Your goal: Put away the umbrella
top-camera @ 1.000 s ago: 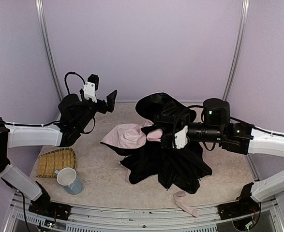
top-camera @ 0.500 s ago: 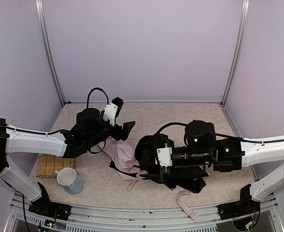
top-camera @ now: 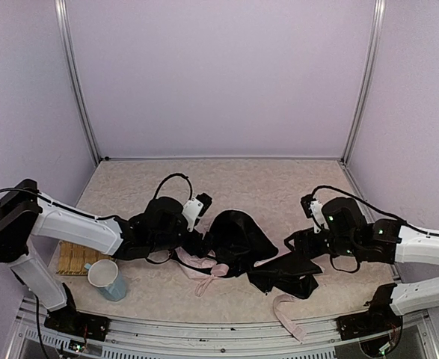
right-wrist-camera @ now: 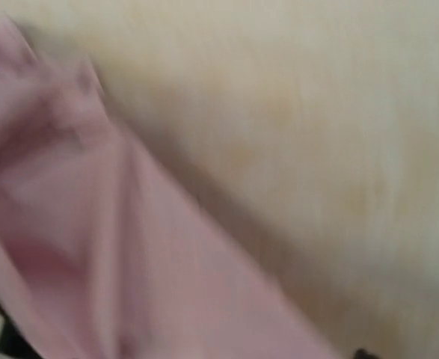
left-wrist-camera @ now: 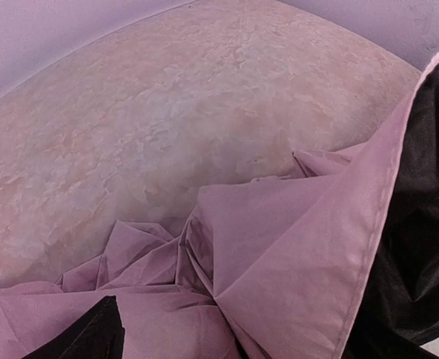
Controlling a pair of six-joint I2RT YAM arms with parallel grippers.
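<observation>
- One umbrella (top-camera: 238, 235) on the desk (top-camera: 249, 183). It's collapsed into a crumpled heap near the front middle, not folded up.
- The heap is a black mound in the centre, with more black lining spilling off toward the right. A bit of pale pink fabric pokes out at the front left.
- Two arms, so two claws, one coming in from each side with the umbrella between them.
- The left claw (top-camera: 202, 233) is right up against the left side of the black mound, just above the pink bit. It's black on black from the top camera, so you can't tell if it's released or clenched.
- Its wrist cam is mostly creased pink fabric up close, with black lining down the right edge and bare desk behind. There's a dark wedge in the bottom-left corner, but you can't tell if it's a finger or lining.
- The right claw (top-camera: 294, 242) sits at the right end of the heap, over the low black lining. It's mostly open, not clenching any fabric, but you can't tell if it's closing.
- The right wrist cam is a blur of pink on the left and desk on the right.
- One pale blue mug (top-camera: 107, 278) stands upright at the front left, well apart from the umbrella.
- One woven mat (top-camera: 73, 256) lies just behind the mug, touching or nearly so.
- One loose pink strip (top-camera: 288, 312) lies at the front edge, just in front of the black lining.
</observation>
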